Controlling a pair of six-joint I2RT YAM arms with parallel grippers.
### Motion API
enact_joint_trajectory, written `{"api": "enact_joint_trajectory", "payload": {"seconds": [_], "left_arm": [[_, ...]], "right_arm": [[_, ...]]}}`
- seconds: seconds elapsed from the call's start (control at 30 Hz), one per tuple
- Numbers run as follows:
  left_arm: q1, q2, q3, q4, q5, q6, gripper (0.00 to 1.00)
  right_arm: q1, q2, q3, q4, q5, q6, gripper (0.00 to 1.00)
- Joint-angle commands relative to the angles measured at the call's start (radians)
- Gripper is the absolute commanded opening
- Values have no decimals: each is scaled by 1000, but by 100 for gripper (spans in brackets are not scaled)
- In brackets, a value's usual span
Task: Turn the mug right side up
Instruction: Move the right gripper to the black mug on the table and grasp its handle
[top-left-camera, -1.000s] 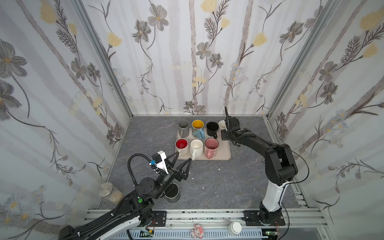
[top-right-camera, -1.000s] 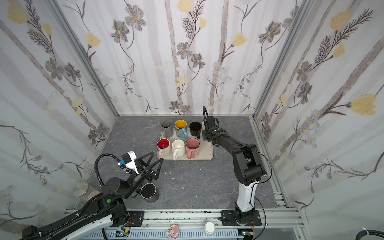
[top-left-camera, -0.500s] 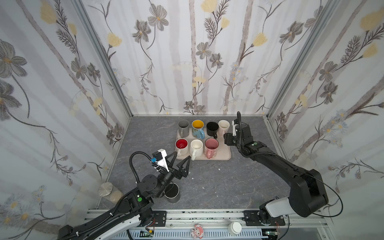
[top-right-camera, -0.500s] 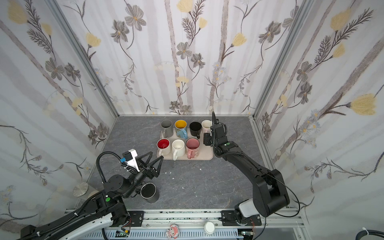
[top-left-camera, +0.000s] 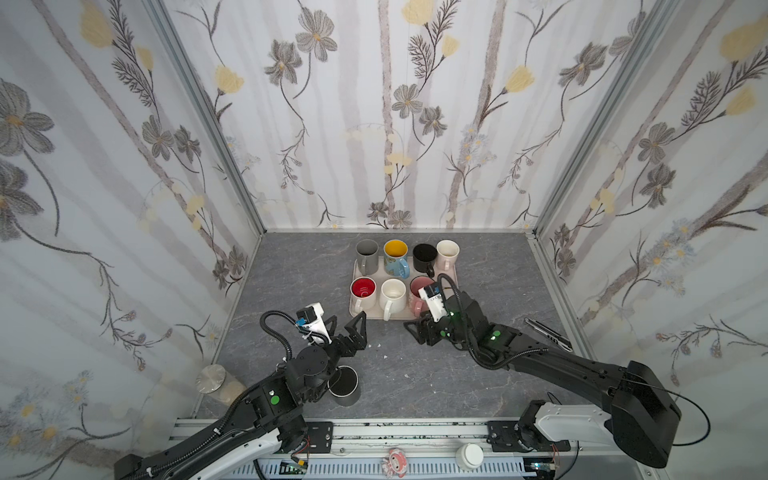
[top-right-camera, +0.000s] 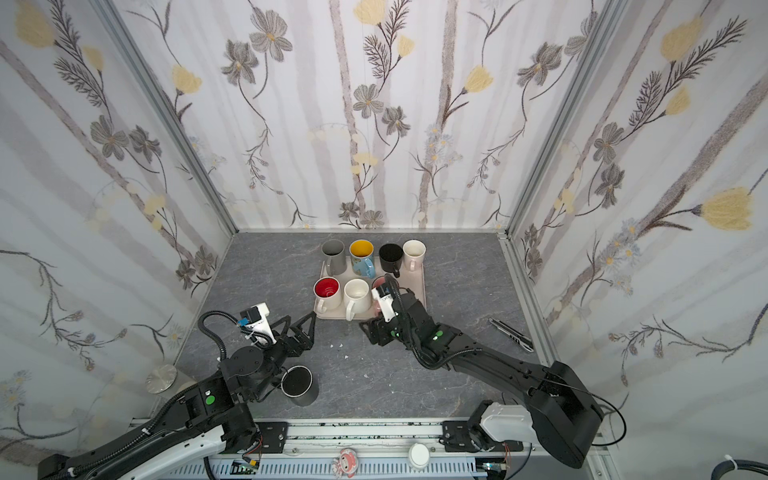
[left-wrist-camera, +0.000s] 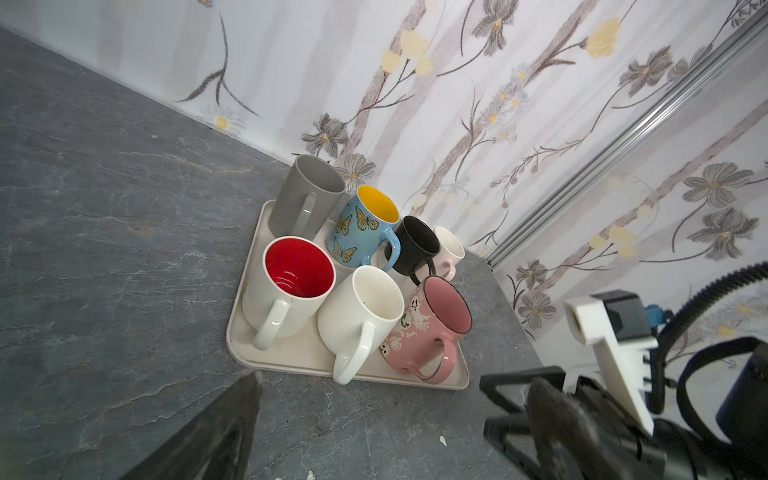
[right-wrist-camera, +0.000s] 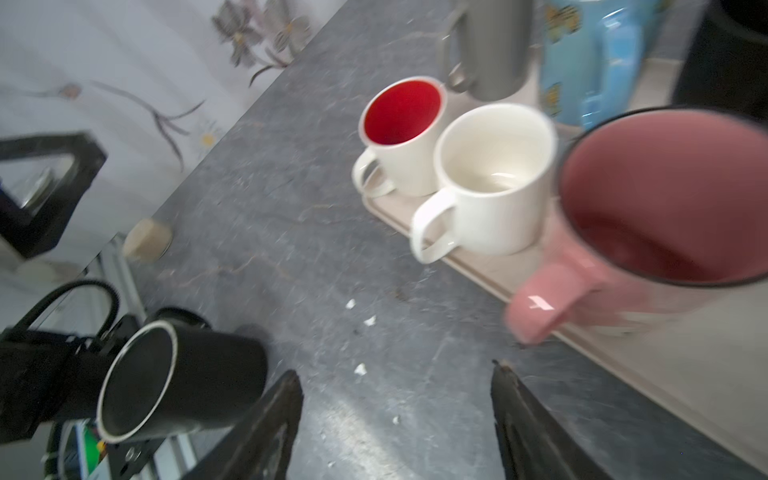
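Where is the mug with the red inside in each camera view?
Top view: red-lined mug at the tray's front-left corner, just left of centre.
Top view: red-lined mug, same corner, left of centre.
Left wrist: red-lined mug near mid-picture, sharp.
Right wrist: red-lined mug, slightly blurred, at the tray's end.
Shared landmark: the white mug stands right beside it in every view.
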Motion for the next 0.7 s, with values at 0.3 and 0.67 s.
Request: {"api": "enact_joint_trajectory", "payload": {"seconds": [0.3, 0.67], "left_arm": [[1, -67, 31, -220, -176, -140, 100], [1, -220, 38, -244, -256, -119, 100]], "right_arm": [[333, 239, 159, 120, 24, -183, 95], [472, 421, 242, 270, 223, -293, 100]]}}
